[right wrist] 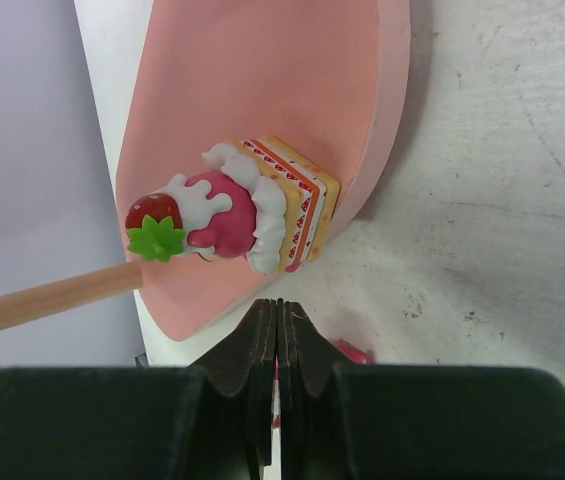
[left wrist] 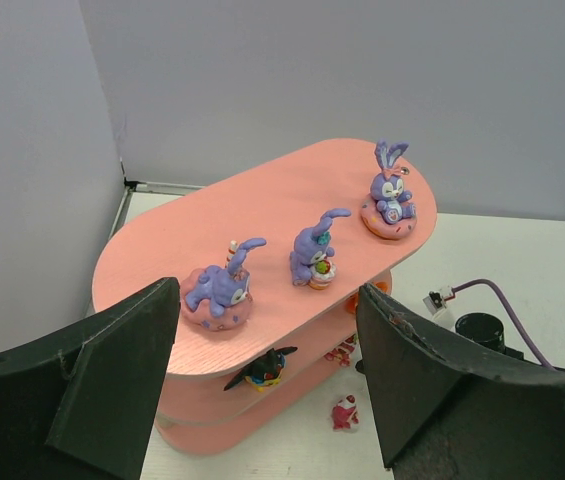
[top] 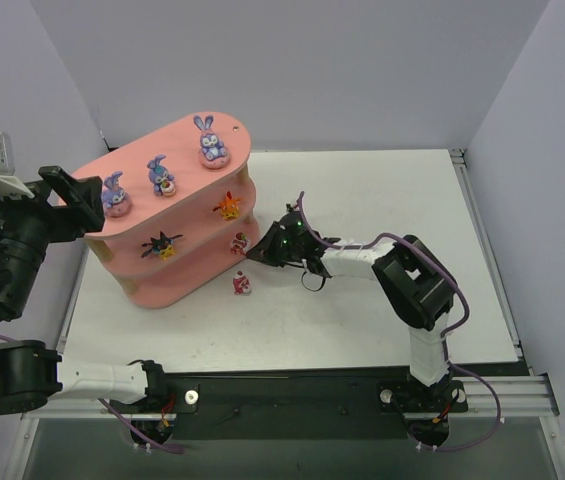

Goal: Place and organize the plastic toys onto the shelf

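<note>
The salmon-pink shelf stands at the left of the table. Three purple bunnies sit on its top board. An orange toy and a black-yellow spiky toy are on the middle board. A strawberry-cake toy rests on the bottom board, just beyond my right gripper, which is shut on nothing. Another small pink-red toy lies on the table in front of the shelf. My left gripper hangs open, empty, above the shelf's left end, fingers wide apart.
The white table stretches right of the shelf, with purple walls behind and at both sides. My right arm reaches across the middle towards the shelf. A black rail runs along the near edge.
</note>
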You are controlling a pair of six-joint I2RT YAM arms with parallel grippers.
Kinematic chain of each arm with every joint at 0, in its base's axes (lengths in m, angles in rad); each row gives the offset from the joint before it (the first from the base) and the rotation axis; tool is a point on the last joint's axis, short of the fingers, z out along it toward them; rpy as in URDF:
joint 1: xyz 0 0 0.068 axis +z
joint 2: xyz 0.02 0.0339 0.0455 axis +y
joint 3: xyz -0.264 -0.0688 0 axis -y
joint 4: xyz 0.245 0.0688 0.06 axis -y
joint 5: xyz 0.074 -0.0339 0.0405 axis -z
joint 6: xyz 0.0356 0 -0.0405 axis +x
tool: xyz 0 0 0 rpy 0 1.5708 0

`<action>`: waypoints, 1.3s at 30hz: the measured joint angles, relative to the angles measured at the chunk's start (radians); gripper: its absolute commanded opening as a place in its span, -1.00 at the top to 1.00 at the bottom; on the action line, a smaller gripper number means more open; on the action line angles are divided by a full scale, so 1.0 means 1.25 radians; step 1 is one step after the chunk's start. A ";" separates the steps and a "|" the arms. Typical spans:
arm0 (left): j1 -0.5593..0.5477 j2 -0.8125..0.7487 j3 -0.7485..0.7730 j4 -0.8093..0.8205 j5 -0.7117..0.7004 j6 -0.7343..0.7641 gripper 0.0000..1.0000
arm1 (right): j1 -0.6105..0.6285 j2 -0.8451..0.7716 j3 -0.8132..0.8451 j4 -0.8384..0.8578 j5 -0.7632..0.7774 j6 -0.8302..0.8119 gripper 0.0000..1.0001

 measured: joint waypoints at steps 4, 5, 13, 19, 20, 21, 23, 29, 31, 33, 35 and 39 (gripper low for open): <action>0.000 -0.002 0.000 0.000 0.000 0.001 -0.61 | 0.000 0.013 0.010 0.002 -0.013 0.010 1.00; 0.000 -0.002 0.000 0.000 0.000 0.001 -0.62 | 0.000 0.021 0.019 0.002 -0.015 0.011 1.00; 0.000 -0.002 0.000 0.001 -0.001 0.007 -0.62 | 0.000 0.059 0.059 -0.003 -0.019 0.011 1.00; 0.000 -0.002 0.000 0.001 -0.001 0.007 -0.61 | -0.005 0.059 0.070 -0.009 -0.019 0.007 1.00; 0.000 -0.002 0.000 0.001 -0.001 0.007 -0.62 | -0.006 0.059 0.071 -0.009 -0.018 0.006 1.00; 0.000 -0.002 0.000 0.001 -0.001 0.007 -0.62 | -0.008 0.059 0.072 -0.010 -0.018 0.005 1.00; 0.000 -0.002 0.000 0.001 -0.001 0.007 -0.62 | -0.013 0.059 0.074 -0.013 -0.015 0.003 1.00; 0.000 -0.002 0.000 0.001 -0.001 0.007 -0.62 | -0.031 0.071 0.092 -0.020 -0.004 -0.013 1.00; 0.000 -0.002 0.000 0.001 -0.001 0.007 -0.61 | -0.034 0.079 0.099 -0.021 0.000 -0.020 1.00; 0.000 -0.002 0.000 0.001 -0.001 0.007 -0.61 | -0.038 0.087 0.107 -0.029 0.002 -0.030 1.00; 0.000 -0.002 0.000 0.001 -0.001 0.008 -0.62 | -0.039 0.094 0.117 -0.037 0.003 -0.039 1.00; 0.000 -0.002 0.000 0.001 -0.001 0.008 -0.61 | -0.039 0.096 0.121 -0.039 0.003 -0.056 1.00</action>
